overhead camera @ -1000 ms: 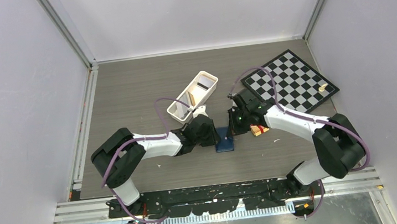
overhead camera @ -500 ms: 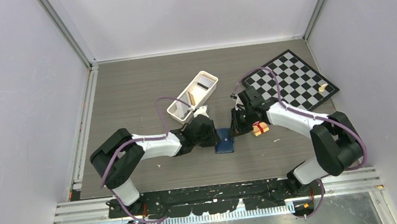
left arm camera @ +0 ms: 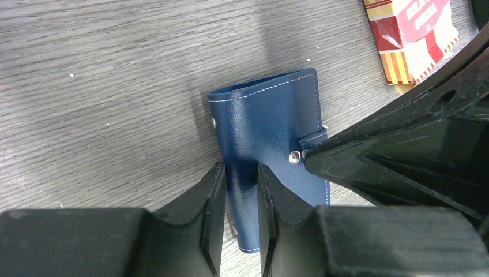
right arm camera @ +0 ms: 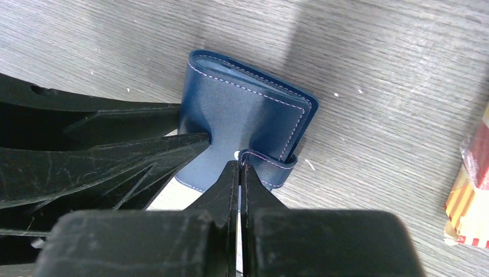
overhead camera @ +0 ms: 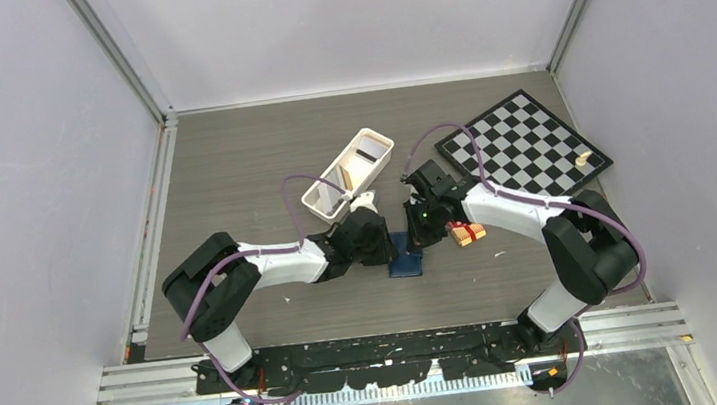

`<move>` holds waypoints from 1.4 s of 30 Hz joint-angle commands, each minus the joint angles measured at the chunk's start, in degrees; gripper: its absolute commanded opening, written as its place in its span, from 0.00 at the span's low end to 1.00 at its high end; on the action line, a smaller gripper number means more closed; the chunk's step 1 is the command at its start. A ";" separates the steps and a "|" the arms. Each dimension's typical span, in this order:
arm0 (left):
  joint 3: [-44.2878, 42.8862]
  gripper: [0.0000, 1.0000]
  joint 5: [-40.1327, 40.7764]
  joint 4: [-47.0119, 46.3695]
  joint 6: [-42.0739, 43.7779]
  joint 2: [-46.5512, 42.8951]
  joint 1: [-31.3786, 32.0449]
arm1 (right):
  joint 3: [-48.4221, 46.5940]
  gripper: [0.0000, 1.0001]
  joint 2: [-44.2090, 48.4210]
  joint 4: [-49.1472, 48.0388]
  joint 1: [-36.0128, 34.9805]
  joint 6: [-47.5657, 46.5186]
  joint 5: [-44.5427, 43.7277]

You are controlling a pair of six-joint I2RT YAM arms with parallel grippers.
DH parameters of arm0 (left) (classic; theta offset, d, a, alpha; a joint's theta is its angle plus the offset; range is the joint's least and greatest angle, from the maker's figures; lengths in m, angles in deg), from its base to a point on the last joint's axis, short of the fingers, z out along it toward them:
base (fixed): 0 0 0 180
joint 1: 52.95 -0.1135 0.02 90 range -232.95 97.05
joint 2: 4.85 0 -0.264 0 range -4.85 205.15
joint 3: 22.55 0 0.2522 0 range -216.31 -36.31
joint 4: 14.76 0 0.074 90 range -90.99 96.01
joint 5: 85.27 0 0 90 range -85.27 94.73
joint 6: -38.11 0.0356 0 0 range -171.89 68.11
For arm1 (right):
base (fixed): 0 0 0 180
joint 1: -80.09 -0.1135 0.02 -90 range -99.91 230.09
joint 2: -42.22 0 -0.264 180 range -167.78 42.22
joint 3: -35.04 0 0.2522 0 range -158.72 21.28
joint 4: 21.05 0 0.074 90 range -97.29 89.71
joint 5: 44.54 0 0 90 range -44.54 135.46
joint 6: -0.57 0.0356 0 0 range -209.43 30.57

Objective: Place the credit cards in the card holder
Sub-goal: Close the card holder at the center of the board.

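Observation:
The dark navy card holder [overhead camera: 405,256] lies closed on the table between both arms. My left gripper [left arm camera: 239,173] is shut on a raised fold of the card holder's [left arm camera: 271,121] cover, near its left edge. My right gripper [right arm camera: 239,164] is shut, its tips touching the clasp tab [right arm camera: 271,164] on the card holder [right arm camera: 242,109]; whether the tab is pinched is unclear. From above, the left gripper [overhead camera: 389,250] and right gripper [overhead camera: 419,240] meet over the holder. Credit cards, one of them tan [overhead camera: 344,178], stand in the white tray [overhead camera: 372,178] behind.
A red-and-yellow striped pack [overhead camera: 468,233] lies just right of the holder, close to the right arm's wrist, and shows as the pack [left arm camera: 412,29] in the left wrist view. A chessboard [overhead camera: 524,145] with a small pale piece [overhead camera: 583,159] fills the back right.
My right gripper has moved down slightly at the holder's clasp edge. The left gripper stays on the holder, its fingers slightly closer together.

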 commanded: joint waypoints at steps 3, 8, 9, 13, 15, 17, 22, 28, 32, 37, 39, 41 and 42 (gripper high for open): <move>0.05 0.02 0.43 6.48 2.30 0.69 0.54 | -2.07 0.00 0.11 3.24 -0.59 -1.16 -6.24; -0.01 0.01 0.48 6.50 2.27 0.55 0.54 | -2.95 0.01 -0.93 4.33 -1.98 -1.56 -7.23; 0.03 0.00 0.44 6.45 2.32 0.55 0.54 | -3.05 0.01 -1.25 4.18 -2.23 -1.50 -7.27; 0.24 0.00 0.20 5.97 2.15 0.61 0.54 | -3.29 0.01 -1.69 3.20 -3.08 -1.09 -6.82; 0.38 0.00 -0.04 5.61 1.98 0.83 0.50 | -3.67 0.01 -2.17 2.95 -3.70 -0.95 -6.67; 0.43 0.00 -0.31 5.30 1.81 1.05 0.54 | -4.08 0.00 -2.83 2.86 -4.35 -0.76 -6.72; 0.79 0.00 -0.62 4.50 1.45 1.36 0.54 | -4.04 0.01 -3.56 2.30 -5.21 -0.28 -6.12; 0.99 0.00 -0.62 4.39 1.44 1.14 0.55 | -3.79 0.00 -4.50 3.26 -6.12 -0.31 -7.78; 1.32 0.00 -0.62 4.07 1.36 0.98 0.54 | -3.49 0.01 -4.38 3.80 -6.24 -0.63 -7.79; 1.52 0.00 -1.12 3.35 1.27 1.24 0.52 | -3.69 0.00 -4.63 2.38 -7.35 -0.48 -5.51; 1.61 0.00 -1.44 3.10 1.22 1.31 0.54 | -4.07 0.01 -4.98 2.11 -8.18 -0.44 -5.14; 1.60 0.00 -1.66 2.88 1.11 1.42 0.53 | -4.43 0.00 -5.39 2.11 -8.82 -0.24 -5.04; 1.61 0.00 -1.74 2.79 1.09 1.45 0.46 | -4.52 0.00 -5.66 2.03 -9.14 -0.02 -4.96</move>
